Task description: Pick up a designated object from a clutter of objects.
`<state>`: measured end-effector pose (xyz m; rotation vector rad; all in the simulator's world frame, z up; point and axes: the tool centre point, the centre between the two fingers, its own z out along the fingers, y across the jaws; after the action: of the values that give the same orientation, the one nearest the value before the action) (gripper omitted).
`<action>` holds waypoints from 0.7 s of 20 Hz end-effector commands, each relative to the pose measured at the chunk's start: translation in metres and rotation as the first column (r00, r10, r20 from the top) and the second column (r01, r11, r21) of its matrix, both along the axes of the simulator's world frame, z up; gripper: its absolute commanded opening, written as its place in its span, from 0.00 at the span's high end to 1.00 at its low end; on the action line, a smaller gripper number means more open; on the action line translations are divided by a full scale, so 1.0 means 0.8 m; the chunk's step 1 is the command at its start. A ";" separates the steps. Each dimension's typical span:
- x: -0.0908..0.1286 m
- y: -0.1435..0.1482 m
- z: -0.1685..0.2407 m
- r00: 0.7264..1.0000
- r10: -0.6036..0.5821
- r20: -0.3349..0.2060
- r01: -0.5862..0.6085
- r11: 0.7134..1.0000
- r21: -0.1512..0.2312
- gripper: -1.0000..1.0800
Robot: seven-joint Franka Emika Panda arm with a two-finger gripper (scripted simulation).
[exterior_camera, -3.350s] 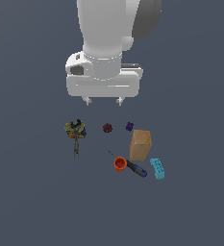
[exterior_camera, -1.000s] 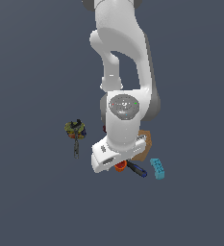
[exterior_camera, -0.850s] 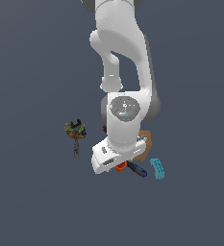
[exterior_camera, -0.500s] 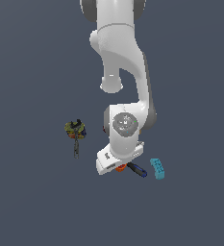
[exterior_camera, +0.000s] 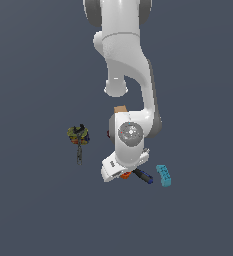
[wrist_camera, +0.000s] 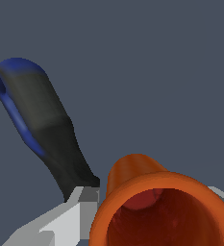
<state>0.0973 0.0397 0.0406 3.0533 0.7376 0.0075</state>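
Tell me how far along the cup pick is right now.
Done: the hand is down at the orange cup, its pale fingers flanking the rim, beside the blue-handled screwdriver. In hand: closing on the cup; I cannot tell whether the grip is made. Left: lifting it; in the exterior view it sits low under the hand.

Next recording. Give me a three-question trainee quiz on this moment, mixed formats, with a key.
1. True or false: the orange cup lies between the gripper fingers in the wrist view.
2. Which item lies right beside the cup? A) screwdriver B) yellow-black tool C) cyan brick
3. Fill in: in the exterior view, the arm hides most of the tan ____.

Key: 1 true; 2 A; 3 box.
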 end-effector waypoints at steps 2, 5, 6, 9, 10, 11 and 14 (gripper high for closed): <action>-0.002 -0.001 -0.003 1.000 -0.001 -0.005 0.001 1.000 -0.001 1.00; -0.002 -0.001 -0.003 1.000 -0.001 -0.005 0.001 1.000 -0.001 1.00; 0.000 0.000 0.000 1.000 0.000 0.000 0.000 1.000 0.000 1.00; -0.001 -0.001 0.002 1.000 0.000 0.000 0.000 1.000 0.000 1.00; -0.002 -0.002 0.003 1.000 0.000 0.000 0.000 1.000 0.000 1.00; -0.004 -0.004 0.005 1.000 0.000 0.000 0.000 1.000 0.000 1.00; -0.009 -0.010 0.014 1.000 0.000 0.000 0.000 1.000 0.000 1.00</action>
<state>0.0915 0.0346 0.0475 3.0536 0.7382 0.0050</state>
